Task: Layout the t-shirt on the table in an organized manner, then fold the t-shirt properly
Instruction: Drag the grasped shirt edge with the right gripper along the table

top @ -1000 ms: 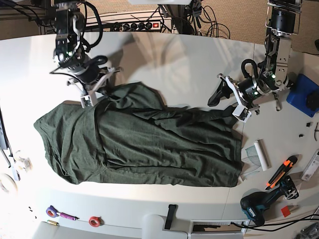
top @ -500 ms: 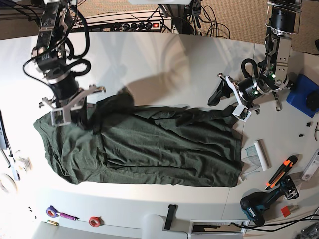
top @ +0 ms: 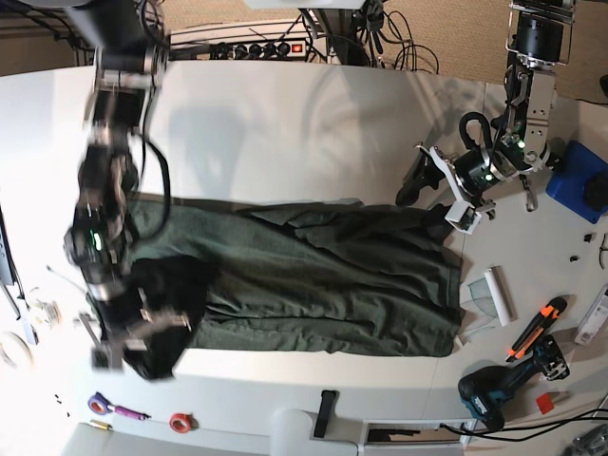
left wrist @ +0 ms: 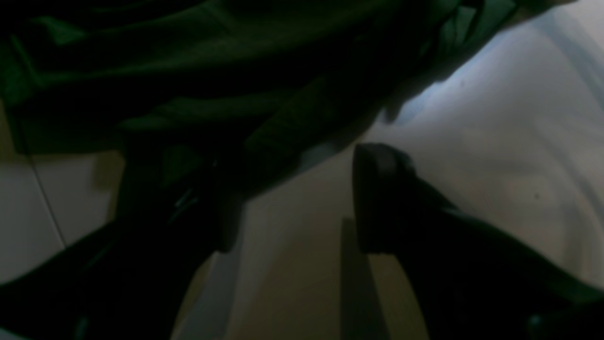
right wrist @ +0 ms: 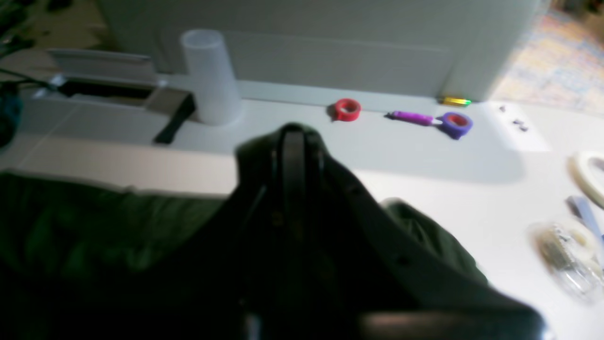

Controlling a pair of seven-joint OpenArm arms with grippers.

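T-shirt [top: 323,275] spread across the middle of the table [top: 285,123], one end bunched and lifted near the front edge. Right gripper [top: 142,342] pinched shut on that bunch; left gripper [top: 432,195] spread apart just beside the opposite hem, holding nothing. Risk: unpinned hem dragging along, creasing rather than folding cleanly.

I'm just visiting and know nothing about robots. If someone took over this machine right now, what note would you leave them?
Right gripper: shut on a bunch of the t-shirt, held near the front edge of the table.
Left gripper: open, low over the table beside the shirt's far end, gripping nothing.
Shirt: stretched in a long wrinkled band across the table, one end lifted and bunched.
Done: the shirt is on the table, roughly stretched out.
Left: spread it flat and smooth, then make the folds; no neat fold shows yet.
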